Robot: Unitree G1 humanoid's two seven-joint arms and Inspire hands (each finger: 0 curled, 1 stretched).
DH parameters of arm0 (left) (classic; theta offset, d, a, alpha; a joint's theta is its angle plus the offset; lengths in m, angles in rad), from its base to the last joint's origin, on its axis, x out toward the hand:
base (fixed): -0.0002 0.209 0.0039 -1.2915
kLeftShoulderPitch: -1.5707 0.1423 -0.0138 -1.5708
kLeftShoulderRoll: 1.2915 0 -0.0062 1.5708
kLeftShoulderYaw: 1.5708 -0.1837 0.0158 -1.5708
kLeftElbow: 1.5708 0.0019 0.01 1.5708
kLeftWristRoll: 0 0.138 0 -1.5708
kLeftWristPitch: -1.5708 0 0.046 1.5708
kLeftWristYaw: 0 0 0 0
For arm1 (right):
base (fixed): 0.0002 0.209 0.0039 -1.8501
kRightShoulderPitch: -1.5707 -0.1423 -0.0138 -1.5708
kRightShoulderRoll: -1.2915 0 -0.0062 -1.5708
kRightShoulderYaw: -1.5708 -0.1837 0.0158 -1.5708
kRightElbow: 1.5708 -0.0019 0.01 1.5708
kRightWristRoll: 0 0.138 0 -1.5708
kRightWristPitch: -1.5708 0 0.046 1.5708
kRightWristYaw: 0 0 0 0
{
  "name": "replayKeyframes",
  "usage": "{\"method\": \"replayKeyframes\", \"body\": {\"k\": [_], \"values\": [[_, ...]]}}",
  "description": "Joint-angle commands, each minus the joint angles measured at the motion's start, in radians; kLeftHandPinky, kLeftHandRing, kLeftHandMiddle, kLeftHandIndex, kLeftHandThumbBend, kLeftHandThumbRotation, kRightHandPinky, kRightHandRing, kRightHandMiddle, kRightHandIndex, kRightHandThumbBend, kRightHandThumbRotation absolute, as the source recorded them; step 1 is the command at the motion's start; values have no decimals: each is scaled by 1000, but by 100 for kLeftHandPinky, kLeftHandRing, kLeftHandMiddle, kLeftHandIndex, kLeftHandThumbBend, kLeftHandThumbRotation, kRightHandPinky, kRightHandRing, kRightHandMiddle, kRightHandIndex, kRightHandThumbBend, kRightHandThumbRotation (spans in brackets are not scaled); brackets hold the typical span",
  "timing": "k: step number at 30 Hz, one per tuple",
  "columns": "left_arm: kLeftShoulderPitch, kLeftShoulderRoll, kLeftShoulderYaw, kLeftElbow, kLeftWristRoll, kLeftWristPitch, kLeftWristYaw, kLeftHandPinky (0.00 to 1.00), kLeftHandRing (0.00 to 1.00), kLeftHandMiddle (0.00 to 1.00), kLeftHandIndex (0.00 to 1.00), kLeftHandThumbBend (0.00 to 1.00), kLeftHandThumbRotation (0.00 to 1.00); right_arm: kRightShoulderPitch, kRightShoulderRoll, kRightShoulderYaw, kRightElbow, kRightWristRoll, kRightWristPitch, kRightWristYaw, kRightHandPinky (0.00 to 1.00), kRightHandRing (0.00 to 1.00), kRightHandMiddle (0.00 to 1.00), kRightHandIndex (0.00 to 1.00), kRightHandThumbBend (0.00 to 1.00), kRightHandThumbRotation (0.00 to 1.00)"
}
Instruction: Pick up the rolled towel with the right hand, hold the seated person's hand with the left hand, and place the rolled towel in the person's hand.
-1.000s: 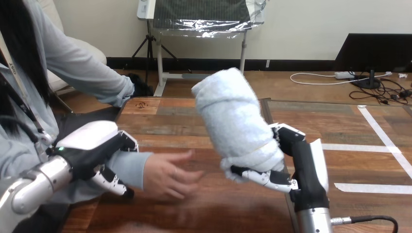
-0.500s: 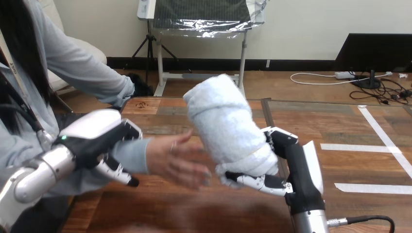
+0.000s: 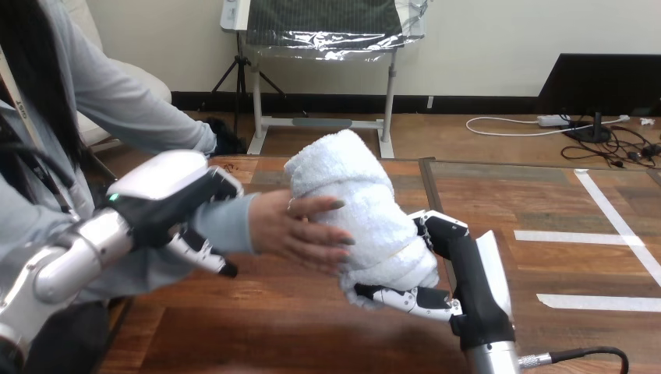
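While the right hand [image 3: 461,269] curls its fingers round the rolled towel [image 3: 347,167], holding it tilted above the counter [image 3: 546,195], the person's hand [image 3: 295,230] lies against its side; the left hand [image 3: 167,195] hangs open beside the person's forearm [image 3: 226,224].

Wooden table [image 3: 273,331], dark plank top, brown tones; white tape strips [image 3: 577,236] across right side.
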Motion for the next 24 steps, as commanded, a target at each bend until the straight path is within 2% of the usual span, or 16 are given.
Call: {"method": "replayKeyframes", "body": {"k": [1,15,24], "values": [[-151,-33,25,-120,-52,-6,-2,28,34,40,41,81,0,-59,6,24,-40,-29,1,-54,31,37,45,44,78,0],[-159,-60,26,-198,-61,70,-41,29,34,41,42,83,0,-58,19,90,-35,-90,20,-120,31,37,45,44,81,0],[-162,-75,22,-208,-60,74,-29,30,36,42,42,83,0,-51,42,120,-30,-101,10,-142,30,37,45,43,80,0]]}}
